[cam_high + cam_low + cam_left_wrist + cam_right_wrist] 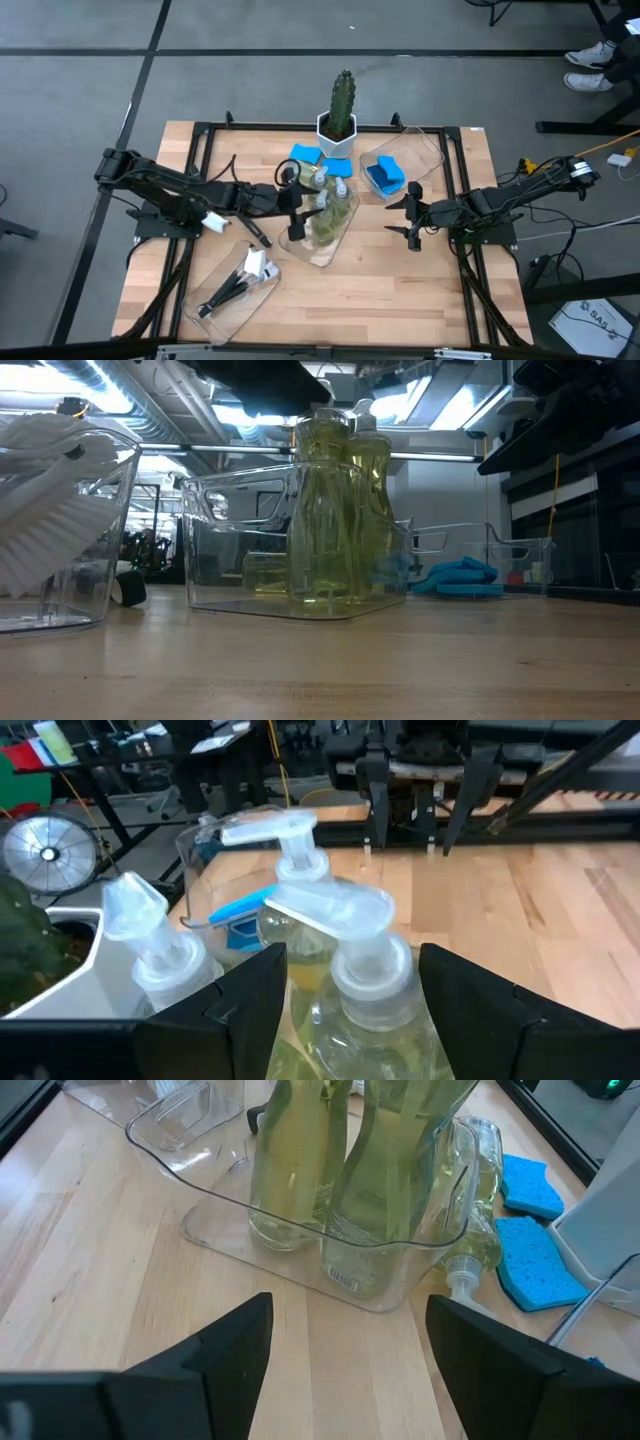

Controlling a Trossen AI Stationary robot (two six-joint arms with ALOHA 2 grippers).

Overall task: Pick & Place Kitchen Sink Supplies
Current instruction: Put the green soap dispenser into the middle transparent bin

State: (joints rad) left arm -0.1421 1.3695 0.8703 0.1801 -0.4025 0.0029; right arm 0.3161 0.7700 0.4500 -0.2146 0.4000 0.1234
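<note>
Two bottles (pixel 325 215) stand upright in the middle tray (pixel 345 228) at frame centre, sorted by kind. Left gripper (pixel 292 205), jaws spread around one bottle's neck, looks set to release or lift it. Right gripper (pixel 413 213) waits right of centre, jaws spread, empty.

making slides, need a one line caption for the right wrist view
Open right hand faces a clear tray holding upright soap bottles, blue sponges beside it.

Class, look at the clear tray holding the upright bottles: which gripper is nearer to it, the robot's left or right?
Left. The left gripper is over the bottle tray, its fingers either side of an upright bottle. The right gripper hovers open beside the tray, apart from it.
</note>
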